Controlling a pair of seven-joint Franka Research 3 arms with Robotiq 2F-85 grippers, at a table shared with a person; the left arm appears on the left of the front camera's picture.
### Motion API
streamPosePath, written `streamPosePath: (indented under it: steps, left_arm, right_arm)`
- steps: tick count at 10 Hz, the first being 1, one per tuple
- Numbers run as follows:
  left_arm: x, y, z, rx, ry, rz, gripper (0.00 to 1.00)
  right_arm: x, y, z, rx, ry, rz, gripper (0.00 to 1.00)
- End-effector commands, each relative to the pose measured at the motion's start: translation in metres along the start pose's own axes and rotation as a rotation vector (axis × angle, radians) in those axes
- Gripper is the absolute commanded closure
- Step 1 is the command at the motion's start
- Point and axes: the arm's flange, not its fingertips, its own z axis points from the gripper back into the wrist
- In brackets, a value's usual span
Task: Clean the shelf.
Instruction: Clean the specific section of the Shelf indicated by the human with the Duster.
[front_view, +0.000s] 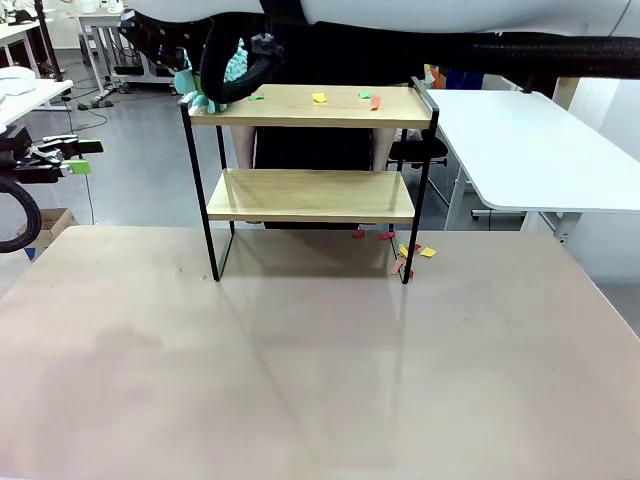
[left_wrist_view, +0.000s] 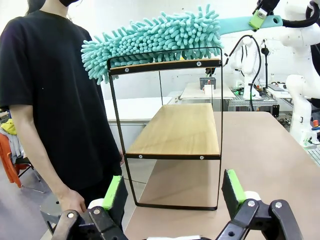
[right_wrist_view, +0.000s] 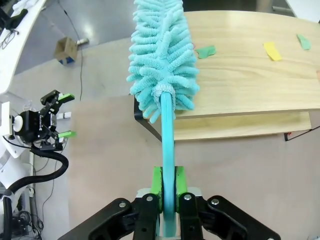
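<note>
Counter (front_view: 320, 380): pale, smooth, faintly glossy slab; the shelf stood at its 12 o'clock edge.
Shelf (front_view: 310, 170): two light wooden boards, matte and fine-grained, in a thin black metal rod frame with raised rails at the 3 and 9 o'clock ends.
Duster (right_wrist_view: 162, 65): teal chenille head of soft stubby strands on a flat teal handle (right_wrist_view: 168, 150); the head lay across the 9 o'clock end of the top board (front_view: 300, 108).
Right fingers (right_wrist_view: 157, 192): clamped on the duster handle, green pads flat against it.
Left fingers (left_wrist_view: 114, 192): spread apart, empty, off the counter at 9 o'clock, facing the shelf's end.
Paper scraps (front_view: 319, 97): small flat bits, yellow, green and orange, on the top board from beside the duster head toward 3 o'clock.
Loose scraps (front_view: 405, 255): more coloured bits on the counter by the shelf's 3 o'clock foot.
Person (left_wrist_view: 50, 100): black shirt, standing at the shelf's far side.
Top-board sweep, judged: the head should ride flat with light pressure in one slow stroke toward 3 o'clock, angled to a long edge, as the end rail would likely trap paper; the light frame might slide if shoved.
</note>
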Motion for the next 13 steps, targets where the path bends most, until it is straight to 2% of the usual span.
streamPosePath:
  steps: [1,2,6,10,13]
  left_arm:
    - [0.003,0.000,0.000,-0.001,0.004,-0.018,0.00]
    - [0.003,0.000,0.000,-0.001,0.004,-0.018,0.00]
    - [0.003,0.000,0.000,-0.001,0.004,-0.018,0.00]
    - [0.003,0.000,0.000,-0.001,0.004,-0.018,0.00]
    - [0.003,0.000,0.000,-0.001,0.004,-0.018,0.00]
  right_arm:
    - [-0.002,0.000,0.004,0.020,0.023,-0.035,0.87]
    - [0.000,0.001,0.007,-0.027,0.006,-0.037,0.87]
    - [-0.001,0.000,-0.001,-0.004,0.006,0.001,0.87]
    - [-0.012,-0.054,0.002,0.006,0.067,0.039,0.87]
    - [-0.013,-0.092,0.008,0.005,0.075,0.028,0.87]
